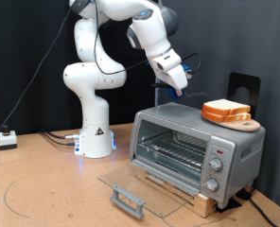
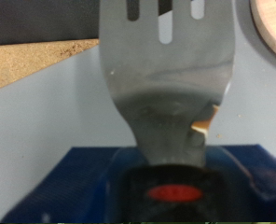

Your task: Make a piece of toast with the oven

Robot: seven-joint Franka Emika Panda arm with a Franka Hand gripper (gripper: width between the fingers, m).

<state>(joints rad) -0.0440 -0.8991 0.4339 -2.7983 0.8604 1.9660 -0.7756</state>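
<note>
Standing here, ext. view: the white Panda arm (image 1: pixel 95 71) sits on its base at about 9 o'clock from the toaster oven (image 1: pixel 195 149). The gripper (image 1: pixel 181 87) hangs in the air above the oven's top, at roughly 11 o'clock from the bread, not touching oven or bread.

It's clenched on a metal spatula (image 2: pixel 166 84); wrist view shows the wide slotted blade running out from the gripper w/ the handle pinched at the base. Blade looks bare, nothing on it.

The piece of toast (image 1: pixel 227 110) lies on a round wooden board (image 1: pixel 242 124) on the oven's top, at the 3 o'clock end. Looks like a stack of 2 slices, pale w/ tan crust; can't tell the split clearly.

Oven door (image 1: pixel 140 187) is dropped fully open, glass lying flat toward 7 o'clock, grey bar handle (image 1: pixel 127 199) at its far edge. Wire rack (image 1: pixel 173 148) inside is in plain sight. Knobs (image 1: pixel 216 163) stacked on the front panel's 3 o'clock side. Oven rests on a wood block on the brown table (image 1: pixel 36 184).
</note>
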